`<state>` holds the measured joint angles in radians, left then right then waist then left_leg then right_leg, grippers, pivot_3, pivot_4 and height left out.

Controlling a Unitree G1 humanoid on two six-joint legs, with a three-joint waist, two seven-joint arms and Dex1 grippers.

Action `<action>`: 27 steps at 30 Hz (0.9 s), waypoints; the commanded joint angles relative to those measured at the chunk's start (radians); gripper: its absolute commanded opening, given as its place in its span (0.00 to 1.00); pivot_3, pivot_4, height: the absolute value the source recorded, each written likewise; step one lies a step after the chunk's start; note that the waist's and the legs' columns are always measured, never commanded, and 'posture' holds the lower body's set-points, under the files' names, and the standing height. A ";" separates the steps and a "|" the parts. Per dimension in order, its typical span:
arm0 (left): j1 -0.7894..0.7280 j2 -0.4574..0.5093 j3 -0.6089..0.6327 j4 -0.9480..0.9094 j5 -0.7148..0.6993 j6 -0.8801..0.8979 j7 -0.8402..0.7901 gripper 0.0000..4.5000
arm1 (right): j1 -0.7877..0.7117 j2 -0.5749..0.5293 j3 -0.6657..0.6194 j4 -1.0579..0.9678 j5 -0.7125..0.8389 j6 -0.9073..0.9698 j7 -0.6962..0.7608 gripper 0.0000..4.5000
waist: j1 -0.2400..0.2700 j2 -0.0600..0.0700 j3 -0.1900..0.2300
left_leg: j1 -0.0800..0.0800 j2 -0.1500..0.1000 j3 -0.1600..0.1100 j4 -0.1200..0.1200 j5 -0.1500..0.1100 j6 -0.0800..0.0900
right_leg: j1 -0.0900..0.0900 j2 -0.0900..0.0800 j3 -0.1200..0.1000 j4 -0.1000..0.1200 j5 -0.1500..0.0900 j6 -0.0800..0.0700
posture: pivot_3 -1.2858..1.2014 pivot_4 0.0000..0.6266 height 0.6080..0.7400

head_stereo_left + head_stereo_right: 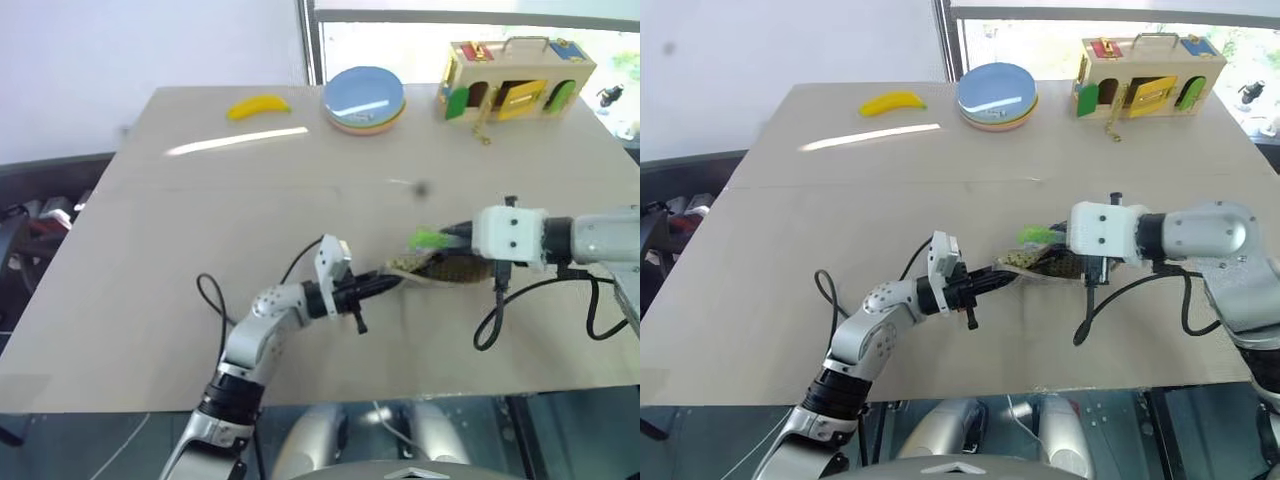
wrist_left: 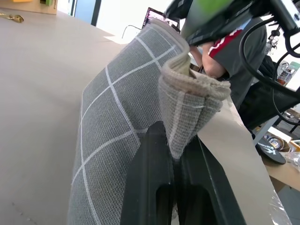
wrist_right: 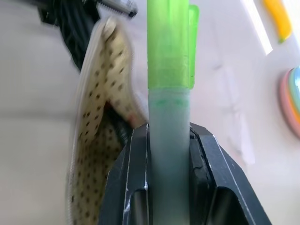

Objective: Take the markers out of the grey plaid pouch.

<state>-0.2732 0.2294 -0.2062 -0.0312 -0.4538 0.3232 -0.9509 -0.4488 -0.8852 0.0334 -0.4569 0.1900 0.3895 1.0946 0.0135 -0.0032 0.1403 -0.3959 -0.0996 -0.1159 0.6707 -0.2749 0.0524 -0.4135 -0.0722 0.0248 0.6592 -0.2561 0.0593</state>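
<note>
Extraction of a marker from the grey plaid pouch (image 2: 117, 140). My left gripper (image 1: 392, 283) has its fingers (image 2: 154, 187) pressed together on a fold of fabric at the pouch's edge, anchoring the pouch, which lies near the middle of the desk (image 1: 150, 250). My right gripper (image 3: 168, 129) pinches the light green marker (image 3: 168, 93) by its pale barrel, cap end pointing away, just beside the pouch's dotted lining. To finish well, I judge I should keep the left pinch firm, draw the green marker straight along its length until clear of the opening, then lay it on bare desk away from the pouch. A dark red shape at the mouth may be the red marker; I cannot confirm it.
</note>
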 commanded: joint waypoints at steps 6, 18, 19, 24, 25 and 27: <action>0.008 0.018 0.012 -0.039 -0.006 0.001 0.005 0.00 | -0.009 -0.069 -0.241 0.136 0.109 0.205 -0.109 0.07 | 0.001 0.000 0.000 | 0.000 0.000 0.000 0.000 0.000 0.000 | 0.000 0.000 0.000 0.000 0.000 0.000 | 0.52 0.24 1.00; 0.029 0.020 0.029 -0.069 -0.018 0.014 0.042 0.00 | 0.246 -0.134 -0.102 0.434 -0.120 0.055 -0.196 0.59 | -0.011 0.003 -0.002 | 0.004 0.001 0.006 -0.001 0.000 0.000 | 0.000 0.001 0.005 0.003 0.000 0.000 | 0.52 0.24 1.00; 0.030 0.023 0.032 -0.073 -0.020 0.018 0.044 0.00 | 0.230 -0.133 -0.104 0.437 -0.124 0.064 -0.209 0.69 | -0.011 0.003 -0.002 | 0.004 0.001 0.006 -0.001 0.000 0.000 | 0.000 0.001 0.005 0.003 0.000 0.000 | 0.52 0.24 1.00; 0.034 0.037 0.043 -0.080 -0.031 0.036 0.043 0.00 | 0.151 -0.124 -0.171 0.309 -0.006 0.172 -0.171 0.79 | -0.011 0.003 -0.002 | 0.004 0.001 0.006 -0.001 0.000 0.000 | 0.000 0.001 0.006 0.003 0.000 0.000 | 0.52 0.24 1.00; 0.034 0.038 0.042 -0.079 -0.032 0.037 0.042 0.00 | 0.141 -0.125 -0.180 0.277 0.021 0.198 -0.164 0.79 | -0.009 0.003 -0.002 | 0.004 0.001 0.006 -0.001 0.000 0.000 | 0.000 0.001 0.006 0.003 0.000 0.000 | 0.52 0.24 1.00; 0.030 0.036 0.038 -0.077 -0.031 0.040 0.041 0.00 | 0.128 -0.129 -0.193 0.204 0.077 0.242 -0.142 0.79 | -0.002 0.003 -0.002 | 0.004 0.001 0.005 -0.002 0.000 0.000 | 0.000 0.001 0.005 0.002 0.000 0.000 | 0.52 0.24 1.00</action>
<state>-0.2465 0.2606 -0.1755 -0.0716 -0.4748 0.3623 -0.9108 -0.3044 -1.0078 -0.1209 -0.1904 0.2207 0.6032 0.9359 0.0115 -0.0001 0.1384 -0.3929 -0.0983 -0.1108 0.6692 -0.2751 0.0526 -0.4135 -0.0710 0.0295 0.6604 -0.2561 0.0593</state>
